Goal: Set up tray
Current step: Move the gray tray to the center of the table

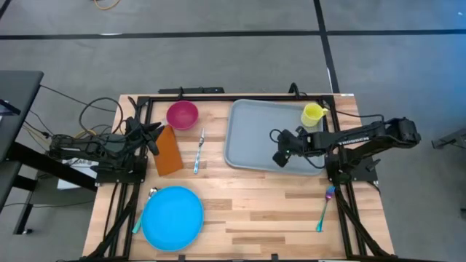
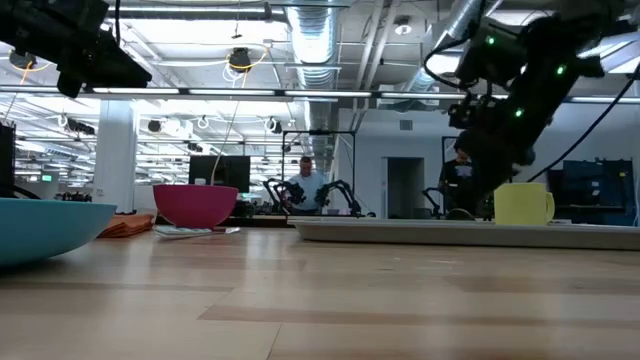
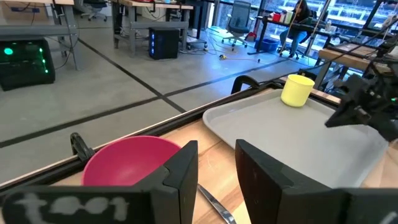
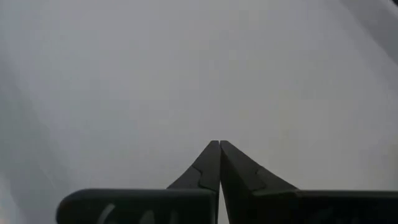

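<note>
The light grey-blue tray [image 1: 255, 135] lies flat on the table's far right part, and it also shows in the left wrist view [image 3: 298, 137]. A yellow cup [image 1: 313, 113] stands upright in the tray's far right corner. My right gripper [image 1: 279, 159] hangs over the tray's near half with its fingers shut. In the right wrist view my right gripper [image 4: 219, 144] points at bare tray floor [image 4: 186, 68]. My left gripper [image 1: 155, 133] waits open at the table's left, level, near a pink bowl [image 1: 182, 115] and an orange pad [image 1: 167, 151]. The left wrist view shows my left gripper [image 3: 216, 165] aimed toward the tray.
A round blue plate [image 1: 172, 217] sits near the table's near left edge, with a teal-handled spoon [image 1: 138, 215] beside it. A metal utensil [image 1: 198, 151] lies between the orange pad and the tray. A purple-and-teal utensil [image 1: 325, 207] lies near the right edge.
</note>
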Tool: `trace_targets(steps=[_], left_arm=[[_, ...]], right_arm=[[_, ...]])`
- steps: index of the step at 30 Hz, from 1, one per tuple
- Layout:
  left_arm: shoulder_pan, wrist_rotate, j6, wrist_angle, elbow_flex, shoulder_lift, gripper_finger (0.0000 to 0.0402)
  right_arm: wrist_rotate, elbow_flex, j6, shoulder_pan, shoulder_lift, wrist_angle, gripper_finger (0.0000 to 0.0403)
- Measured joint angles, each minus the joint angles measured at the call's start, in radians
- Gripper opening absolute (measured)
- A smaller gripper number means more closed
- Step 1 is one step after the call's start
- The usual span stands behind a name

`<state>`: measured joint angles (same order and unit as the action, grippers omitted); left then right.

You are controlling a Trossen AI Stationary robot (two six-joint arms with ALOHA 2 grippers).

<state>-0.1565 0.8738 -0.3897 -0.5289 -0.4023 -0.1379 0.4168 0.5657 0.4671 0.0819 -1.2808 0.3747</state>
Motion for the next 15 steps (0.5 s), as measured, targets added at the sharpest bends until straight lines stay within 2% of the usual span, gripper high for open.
trace_targets(steps=[5, 9, 12, 15], left_arm=[[0.000, 0.001, 0.000, 0.000, 0.000, 0.000, 0.0096], [0.000, 0.002, 0.000, 0.000, 0.000, 0.000, 0.0096], [0.000, 0.002, 0.000, 0.000, 0.000, 0.000, 0.0096], [0.000, 0.002, 0.000, 0.000, 0.000, 0.000, 0.0096]], right_arm=[[-0.002, -0.061, -0.030, 0.091, 0.000, -0.225, 0.0001], [-0.048, -0.087, -0.030, 0.150, 0.000, -0.370, 0.0000], [-0.041, -0.090, -0.030, 0.156, -0.028, -0.420, 0.0000], [-0.025, -0.091, 0.015, 0.139, -0.108, -0.477, 0.0000]])
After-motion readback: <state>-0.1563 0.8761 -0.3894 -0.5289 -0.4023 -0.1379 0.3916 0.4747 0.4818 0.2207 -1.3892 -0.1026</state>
